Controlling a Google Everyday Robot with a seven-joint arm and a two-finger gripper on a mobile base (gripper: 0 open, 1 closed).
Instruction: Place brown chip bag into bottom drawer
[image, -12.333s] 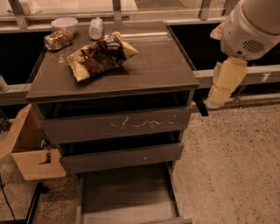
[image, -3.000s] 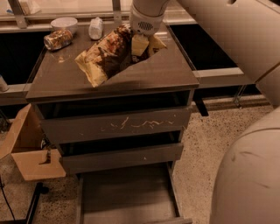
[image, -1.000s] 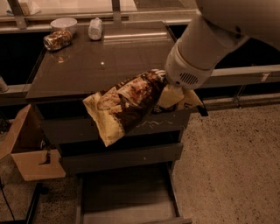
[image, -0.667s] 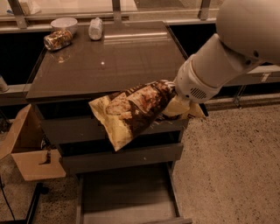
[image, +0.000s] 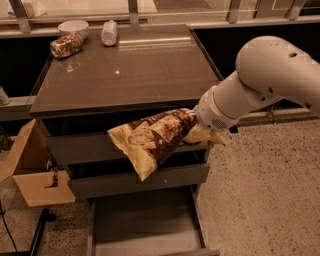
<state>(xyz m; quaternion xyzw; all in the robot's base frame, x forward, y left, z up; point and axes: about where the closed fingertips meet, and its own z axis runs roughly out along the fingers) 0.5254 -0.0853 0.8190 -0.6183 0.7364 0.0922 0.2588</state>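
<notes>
The brown chip bag (image: 152, 139) hangs in the air in front of the cabinet's upper drawers, tilted with its pale yellow end down and left. My gripper (image: 199, 131) is shut on the bag's right end, at the cabinet's front right corner; the white arm (image: 265, 80) reaches in from the right. The bottom drawer (image: 145, 222) is pulled out below the bag, its flat floor showing and nothing visible on it. The bag is well above the drawer.
On the cabinet top (image: 125, 65) at the back left lie a small shiny can (image: 66, 45), a white bowl (image: 73, 27) and a white wrapped packet (image: 109, 33). An open cardboard box (image: 35, 170) stands left of the cabinet. Speckled floor (image: 265, 190) lies to the right.
The bag was lifted off the cabinet top and carried forward over its front edge. Over the last second it moved down and right, toward the open bottom drawer.
</notes>
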